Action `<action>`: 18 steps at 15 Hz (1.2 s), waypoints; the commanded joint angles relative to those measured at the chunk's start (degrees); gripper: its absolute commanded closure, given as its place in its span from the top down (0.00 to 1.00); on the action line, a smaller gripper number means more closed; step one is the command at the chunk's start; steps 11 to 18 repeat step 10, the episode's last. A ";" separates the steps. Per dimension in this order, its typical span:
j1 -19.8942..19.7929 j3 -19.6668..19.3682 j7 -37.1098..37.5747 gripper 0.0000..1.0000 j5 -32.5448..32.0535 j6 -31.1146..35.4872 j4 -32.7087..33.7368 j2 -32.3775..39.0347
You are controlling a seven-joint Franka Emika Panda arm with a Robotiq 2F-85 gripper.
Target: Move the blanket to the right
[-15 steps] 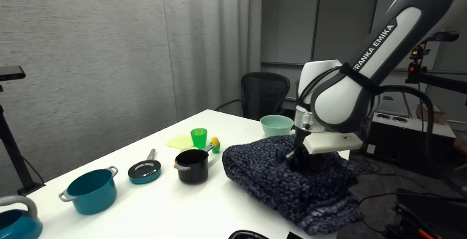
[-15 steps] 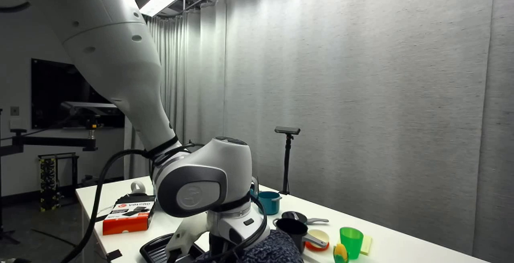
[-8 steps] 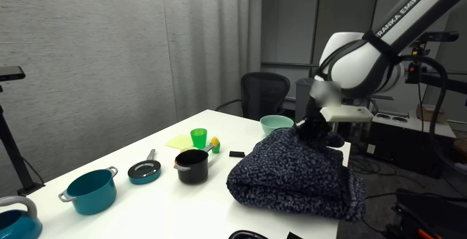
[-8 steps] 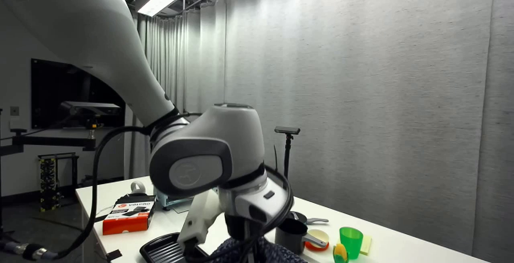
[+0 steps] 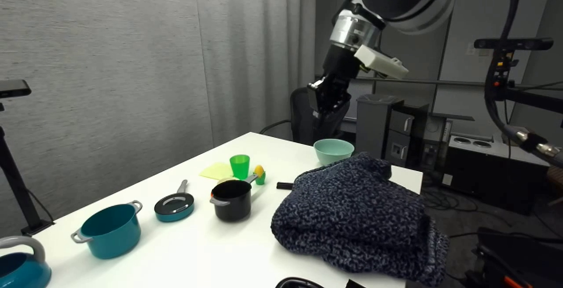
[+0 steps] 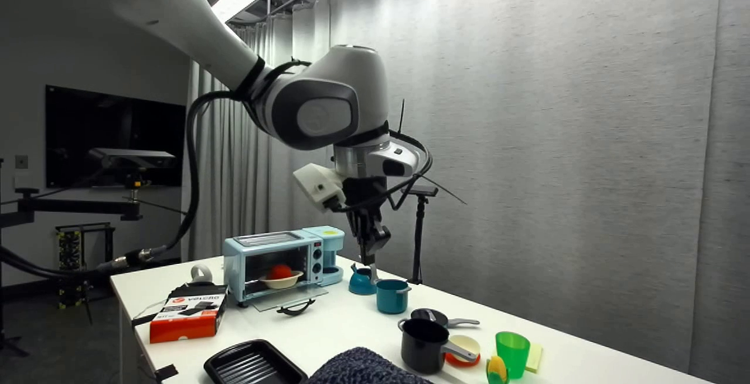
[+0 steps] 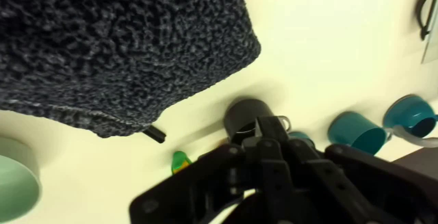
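Observation:
The blanket (image 5: 352,217) is dark navy knit, lying folded and bunched on the white table (image 5: 184,253) near its edge, part of it hanging over. It fills the upper left of the wrist view (image 7: 123,46), and its top shows at the bottom of an exterior view (image 6: 366,369). My gripper is up in the air, apart from the blanket, in both exterior views (image 5: 317,113) (image 6: 370,262). In the wrist view its fingertips (image 7: 272,126) are together with nothing held between them.
A black pot (image 5: 233,202), a teal pot (image 5: 112,231), a small pan (image 5: 174,206), a green cup (image 5: 240,166) and a mint bowl (image 5: 333,151) stand around the blanket. A toaster oven (image 6: 281,264), a black tray (image 6: 255,363) and a red-white box (image 6: 188,316) also stand on the table.
My gripper was down at the blanket, with the blanket's top pulled up around it. It has risen well clear. The blanket has settled and shifted slightly.

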 commanded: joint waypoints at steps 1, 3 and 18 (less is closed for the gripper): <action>-0.03 -0.44 -8.78 0.00 4.28 -11.07 8.92 3.74; -0.66 -0.48 -11.25 0.00 4.35 -18.60 12.76 6.09; 0.06 3.54 -9.18 0.16 2.45 -18.33 14.96 10.92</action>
